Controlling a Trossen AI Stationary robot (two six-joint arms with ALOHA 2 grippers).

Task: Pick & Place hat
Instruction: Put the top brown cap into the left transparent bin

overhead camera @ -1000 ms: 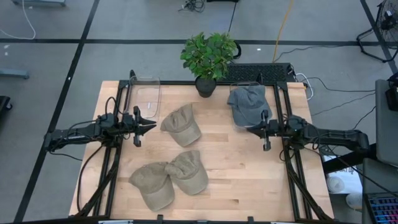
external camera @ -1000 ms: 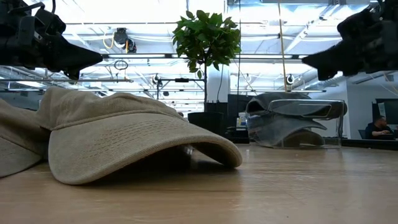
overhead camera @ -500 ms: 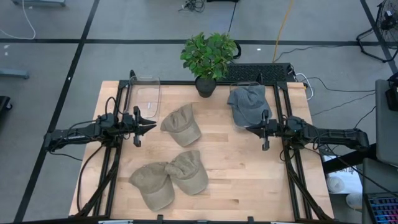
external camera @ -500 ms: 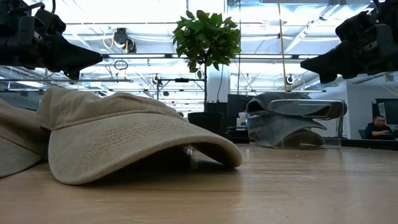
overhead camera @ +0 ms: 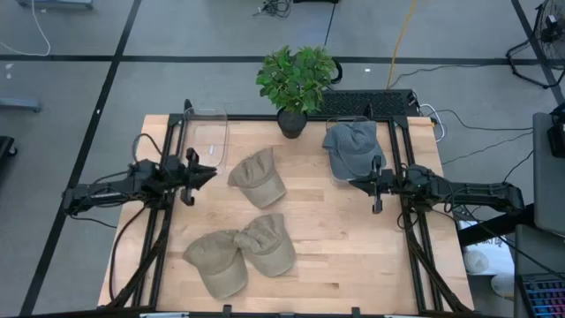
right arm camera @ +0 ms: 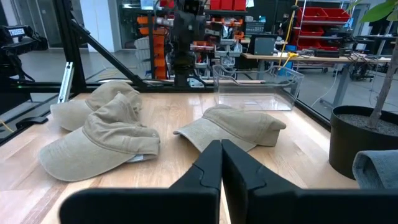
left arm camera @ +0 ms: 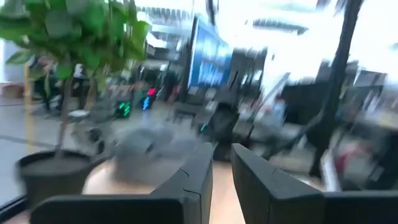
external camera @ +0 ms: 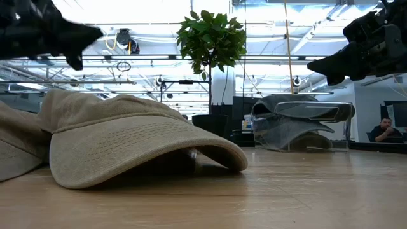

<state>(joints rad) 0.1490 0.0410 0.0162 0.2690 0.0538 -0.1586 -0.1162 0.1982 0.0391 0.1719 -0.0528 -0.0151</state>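
While the grey cap (overhead camera: 351, 145) already sits in its clear bin (overhead camera: 343, 168), three tan caps (overhead camera: 258, 177) remain — left gripper (overhead camera: 209, 171) slightly parted, right gripper (overhead camera: 355, 184) closed, both empty.

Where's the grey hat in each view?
High view: grey hat at the table's far right, in a clear bin beside the potted plant.
Low view: right of centre in the background, inside the clear bin.
Left wrist view: too blurred to tell.
Right wrist view: only its edge, at the lower right corner.
Shared landmark: the potted plant, next to it in the high, low and right wrist views.
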